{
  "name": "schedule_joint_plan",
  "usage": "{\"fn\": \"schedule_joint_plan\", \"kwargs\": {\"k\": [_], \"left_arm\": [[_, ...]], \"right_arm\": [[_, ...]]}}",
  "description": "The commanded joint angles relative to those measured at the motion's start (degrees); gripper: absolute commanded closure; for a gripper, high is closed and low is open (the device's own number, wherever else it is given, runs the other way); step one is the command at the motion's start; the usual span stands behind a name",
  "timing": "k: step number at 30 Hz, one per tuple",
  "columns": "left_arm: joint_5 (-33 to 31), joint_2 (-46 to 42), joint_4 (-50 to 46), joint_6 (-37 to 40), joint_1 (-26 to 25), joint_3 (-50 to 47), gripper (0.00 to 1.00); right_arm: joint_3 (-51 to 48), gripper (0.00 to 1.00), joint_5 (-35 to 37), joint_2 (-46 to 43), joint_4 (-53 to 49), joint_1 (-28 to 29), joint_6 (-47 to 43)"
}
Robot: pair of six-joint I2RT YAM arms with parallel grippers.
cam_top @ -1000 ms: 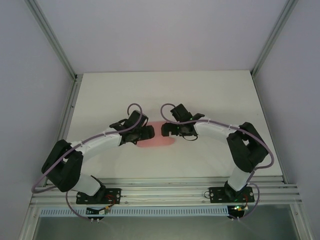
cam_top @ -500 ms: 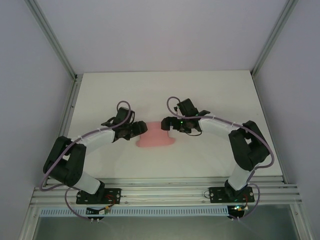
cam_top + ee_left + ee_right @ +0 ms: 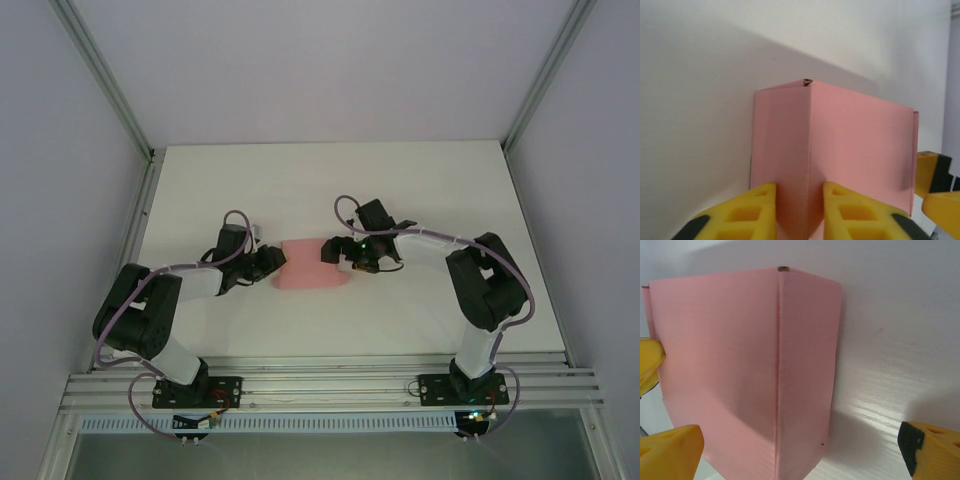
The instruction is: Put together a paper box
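Observation:
The paper box is a small pink rectangular box lying mid-table between my two grippers. My left gripper is at its left end. In the left wrist view the yellow fingers press on both sides of a folded corner edge of the box, so my left gripper is shut on that corner. My right gripper is at the box's right end. Its jaws stand wide open around another corner of the box, and my right gripper grips nothing.
The white table is bounded by metal frame posts at the left and right. Both arm bases sit on the rail along the near edge. Purple cables loop over each wrist.
The left jaws have narrowed onto the box's corner. Both grippers turned but stayed at the box's two ends.

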Motion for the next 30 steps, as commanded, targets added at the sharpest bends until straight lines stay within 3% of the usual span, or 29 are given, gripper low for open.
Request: {"fn": "schedule_joint_plan", "kwargs": {"k": [1, 13, 20, 22, 27, 30], "left_arm": [[2.2, 0.9, 1.2, -1.3, 1.7, -3.9, 0.82], [3.0, -0.9, 1.9, -0.6, 3.5, -5.6, 0.84], [5.4, 1.7, 7.3, -2.6, 4.1, -7.3, 0.85], [6.3, 2.3, 8.5, -2.6, 4.1, -7.2, 0.85], [7.3, 0.7, 8.8, -1.8, 4.1, -6.3, 0.81], [6.0, -1.8, 7.7, -1.1, 4.1, -5.6, 0.8]], "right_arm": [[1.3, 0.0, -5.2, 0.8, 2.3, -0.4, 1.8], [0.5, 0.01, -16.4, 4.4, 12.9, -1.0, 8.1], [-2.6, 0.02, -20.8, 6.0, 21.4, -2.1, 13.7], [-3.2, 0.08, -22.5, 6.4, 24.8, -2.3, 15.4], [-2.8, 0.37, -23.9, 5.9, 25.8, -2.5, 15.7], [-3.8, 0.47, -24.0, 4.6, 27.3, -2.8, 16.7]]}}
